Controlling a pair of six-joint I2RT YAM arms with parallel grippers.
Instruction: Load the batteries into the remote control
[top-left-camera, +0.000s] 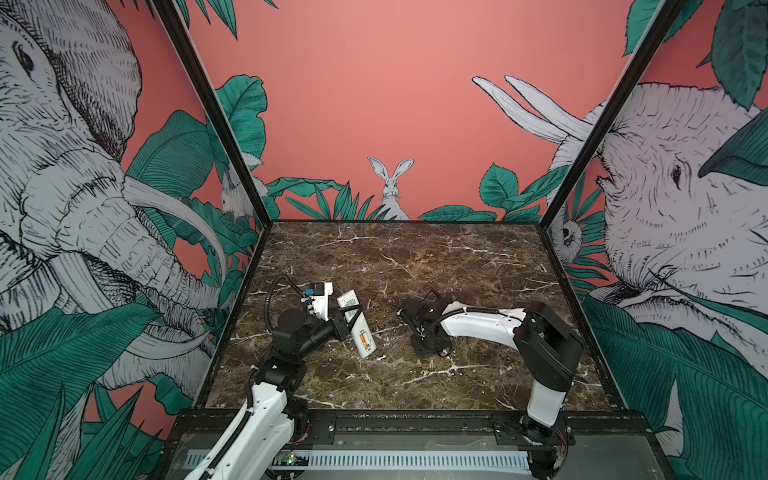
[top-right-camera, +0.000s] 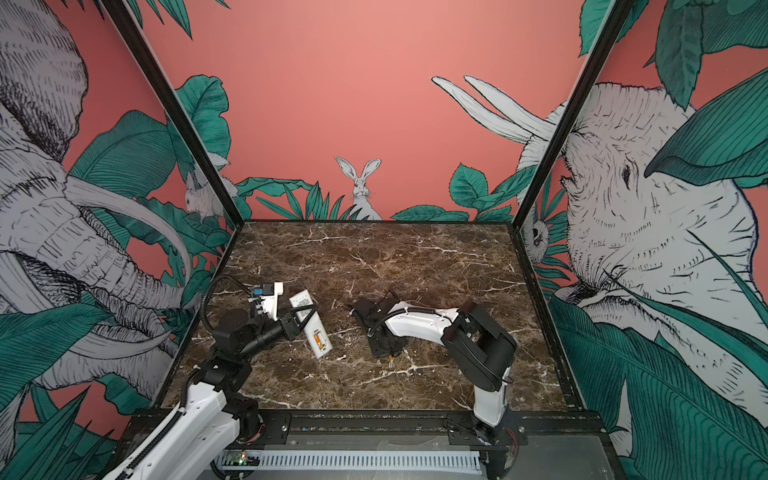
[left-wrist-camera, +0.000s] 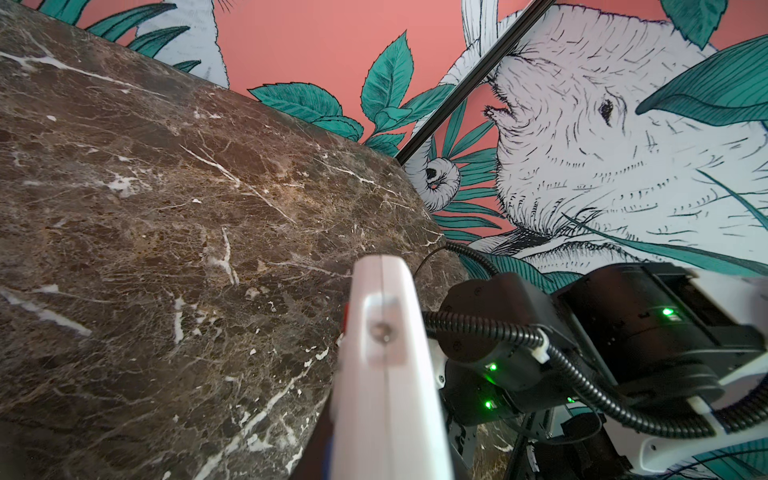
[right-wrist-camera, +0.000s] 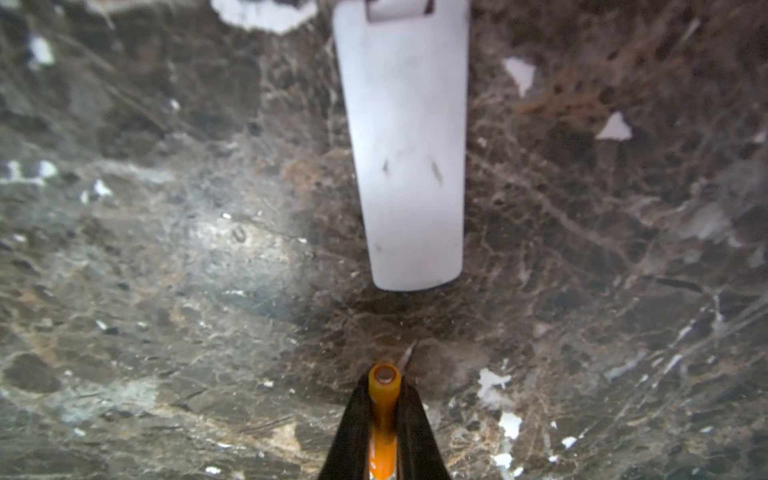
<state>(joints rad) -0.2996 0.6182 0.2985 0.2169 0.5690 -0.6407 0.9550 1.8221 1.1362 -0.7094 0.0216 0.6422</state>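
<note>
1. Right gripper (right-wrist-camera: 385, 388): fingers pinch the held battery (right-wrist-camera: 384, 376), orange, seen end-on, low over the marble table (right-wrist-camera: 166, 249).
2. Grey cover (right-wrist-camera: 409, 145): flat on the table, near the held battery, not touching.
3. Left gripper (top-left-camera: 351, 315): fingers clamped across the remote control (top-left-camera: 347, 300), back upward, left of table centre.
4. Seated battery (top-left-camera: 364, 338): orange, inside the remote control's open compartment.
</note>
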